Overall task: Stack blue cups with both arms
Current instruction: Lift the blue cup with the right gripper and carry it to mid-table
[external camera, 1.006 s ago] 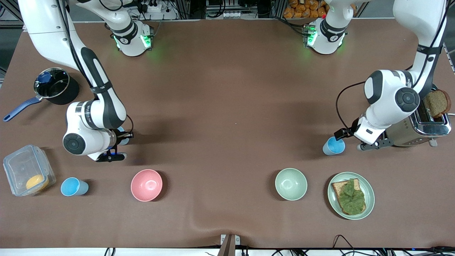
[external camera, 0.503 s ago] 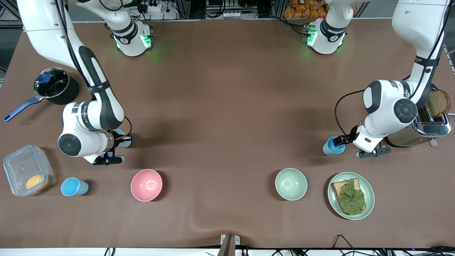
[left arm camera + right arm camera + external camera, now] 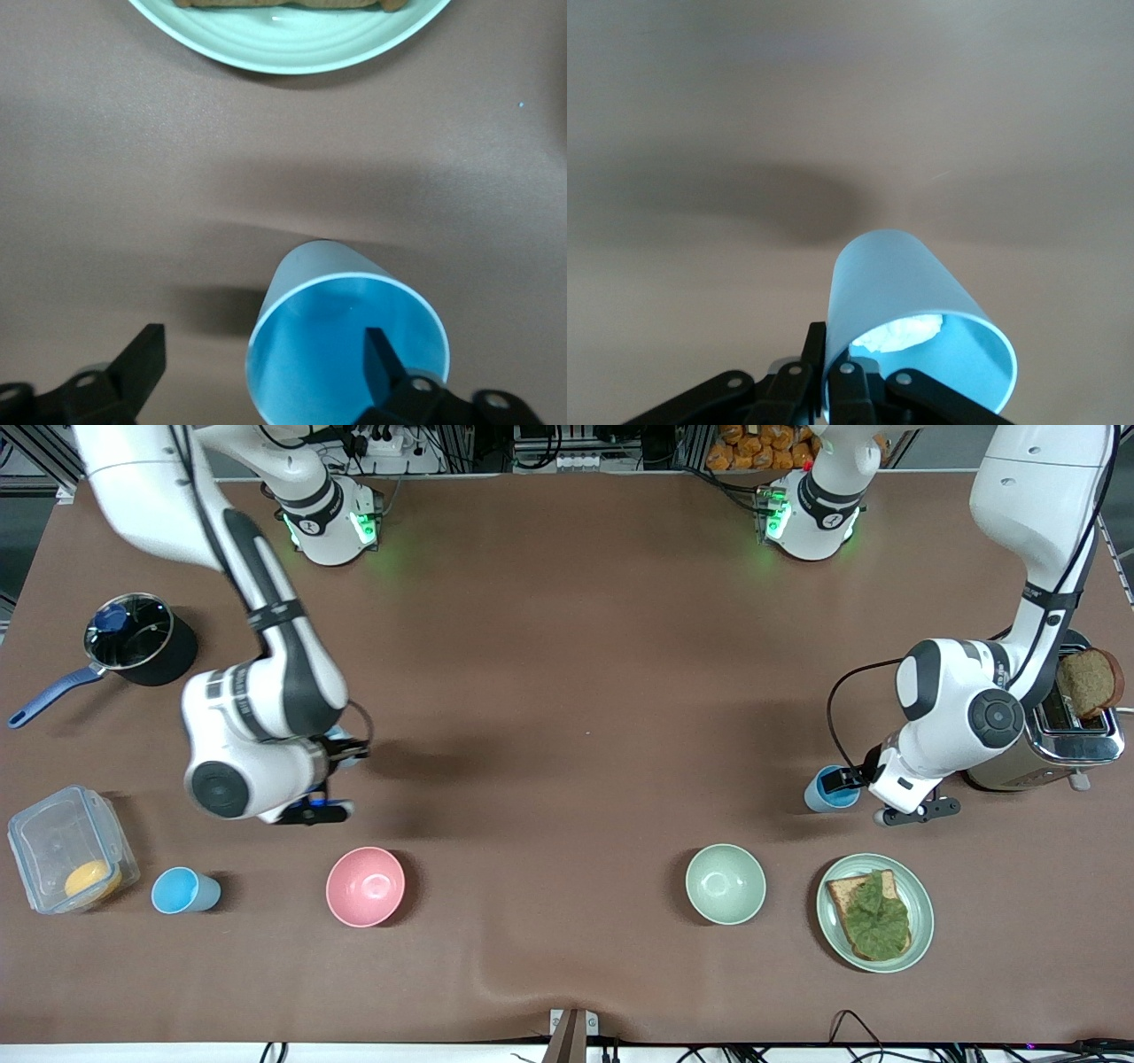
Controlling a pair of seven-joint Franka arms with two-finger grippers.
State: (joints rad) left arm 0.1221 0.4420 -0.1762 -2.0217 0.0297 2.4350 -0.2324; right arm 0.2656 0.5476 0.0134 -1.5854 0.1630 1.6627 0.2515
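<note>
My right claw [image 3: 833, 376] pinches the rim of a blue cup [image 3: 908, 323], lifted clear of the surface [image 3: 567, 691]. My left claw [image 3: 266, 372] gapes astride a second cup [image 3: 345, 350], one finger inside, seemingly. I should clench there, lift gently, and align rims.

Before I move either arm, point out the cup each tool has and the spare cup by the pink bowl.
Right tool's cup [image 3: 908, 292], right wrist view, pale outer wall.
Left tool's cup [image 3: 341, 341], left wrist view, bright blue inside.
Spare cup [image 3: 177, 890], front view, its blue inside, standing between the clear container and pink bowl.
</note>
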